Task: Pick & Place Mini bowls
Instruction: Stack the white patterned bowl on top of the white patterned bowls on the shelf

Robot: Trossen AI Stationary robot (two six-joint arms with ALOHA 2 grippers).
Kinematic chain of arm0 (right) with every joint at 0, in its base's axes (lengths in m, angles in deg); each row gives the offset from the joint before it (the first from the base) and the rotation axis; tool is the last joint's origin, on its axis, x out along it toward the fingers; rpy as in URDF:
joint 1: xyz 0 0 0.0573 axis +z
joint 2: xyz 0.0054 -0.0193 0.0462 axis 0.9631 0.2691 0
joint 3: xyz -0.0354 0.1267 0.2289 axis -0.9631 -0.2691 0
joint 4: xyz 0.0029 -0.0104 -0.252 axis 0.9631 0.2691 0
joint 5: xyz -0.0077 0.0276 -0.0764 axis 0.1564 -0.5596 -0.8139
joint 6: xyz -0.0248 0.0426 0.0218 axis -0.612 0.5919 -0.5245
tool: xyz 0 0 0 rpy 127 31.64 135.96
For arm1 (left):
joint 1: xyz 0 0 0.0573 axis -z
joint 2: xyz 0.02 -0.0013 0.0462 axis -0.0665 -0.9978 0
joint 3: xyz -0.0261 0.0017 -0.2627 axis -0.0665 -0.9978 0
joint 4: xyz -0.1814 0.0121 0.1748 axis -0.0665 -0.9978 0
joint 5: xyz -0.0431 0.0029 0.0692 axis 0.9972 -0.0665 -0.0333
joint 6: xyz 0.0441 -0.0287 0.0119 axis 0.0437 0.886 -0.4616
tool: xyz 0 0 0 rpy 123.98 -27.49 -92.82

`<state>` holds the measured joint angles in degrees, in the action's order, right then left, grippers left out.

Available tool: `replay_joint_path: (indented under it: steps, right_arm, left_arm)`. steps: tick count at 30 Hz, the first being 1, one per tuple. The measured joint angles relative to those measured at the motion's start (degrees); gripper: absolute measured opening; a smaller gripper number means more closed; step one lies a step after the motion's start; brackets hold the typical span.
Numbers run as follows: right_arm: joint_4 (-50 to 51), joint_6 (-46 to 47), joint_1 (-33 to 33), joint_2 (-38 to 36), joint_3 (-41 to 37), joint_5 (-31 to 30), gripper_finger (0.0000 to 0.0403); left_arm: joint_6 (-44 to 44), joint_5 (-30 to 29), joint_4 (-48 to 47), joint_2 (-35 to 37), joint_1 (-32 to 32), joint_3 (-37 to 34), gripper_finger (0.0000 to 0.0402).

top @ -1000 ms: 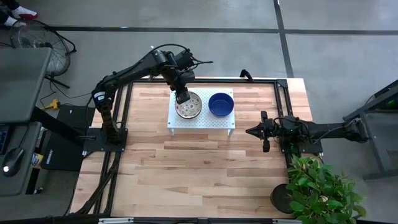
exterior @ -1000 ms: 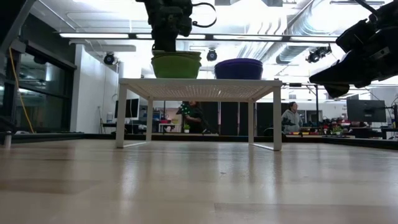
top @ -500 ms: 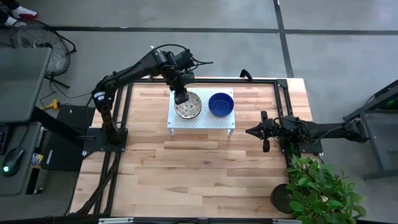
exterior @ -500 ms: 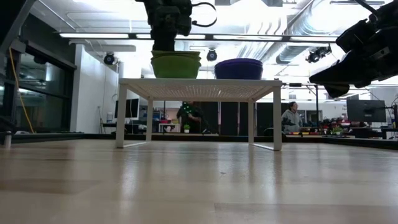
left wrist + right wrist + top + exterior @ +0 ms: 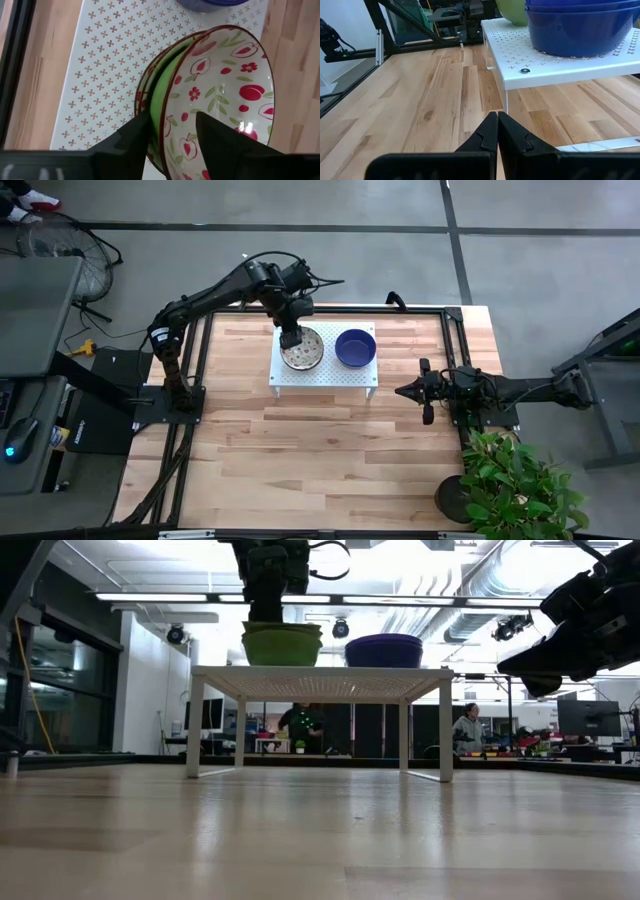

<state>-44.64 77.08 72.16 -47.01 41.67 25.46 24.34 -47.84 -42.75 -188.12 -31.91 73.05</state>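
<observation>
On the wooden surface (image 5: pixel 330 435) the white perforated rack (image 5: pixel 325 372) is your landmark, standing toward the far edge, and both stacks of mini bowls sit on top of it. The patterned stack (image 5: pixel 303 352), cream inside with red fruit marks and green outside, takes the rack's left half; the blue stack (image 5: pixel 355 348) takes the right half, close beside it with a narrow gap showing from the low view. Your left tool (image 5: pixel 172 132) is the one at work: it comes down from above onto the far-left rim of the patterned stack, and the left wrist view shows its fingers (image 5: pixel 131 137) straddling the top bowl (image 5: pixel 225 100), one outside on the green wall, one inside on the pattern, but not yet closed on that rim. That bowl tilts up against the ones under it, so you should judge it as partly lifted out of the nest, not yet free. The move ahead turns on this: the bowl rests tilted on the stack, its open face leaning toward the rack's near side, so pinch the rim and raise it straight above the rack before carrying it off. Your right tool (image 5: pixel 497 131) waits low off the rack's right end, near the surface's right edge, fingers pressed together on nothing.
</observation>
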Motion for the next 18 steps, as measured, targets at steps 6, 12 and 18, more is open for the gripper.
replay_joint_path:
  steps: [6,12,18]
  right_arm:
    - [-0.02,0.00,0.00,0.00,-0.01,0.02,0.0000]
    - [-0.02,0.01,0.01,0.00,-0.01,0.02,0.0000]
    - [-0.01,0.00,-0.02,0.00,-0.01,0.02,0.0000]
  left_arm:
    - [0.02,-0.19,-0.09,0.00,0.00,0.00,0.0161]
    - [-1.43,-2.18,-0.68,0.02,0.20,0.00,0.0161]
    - [-1.89,-1.92,-2.00,0.02,0.37,2.47,0.0161]
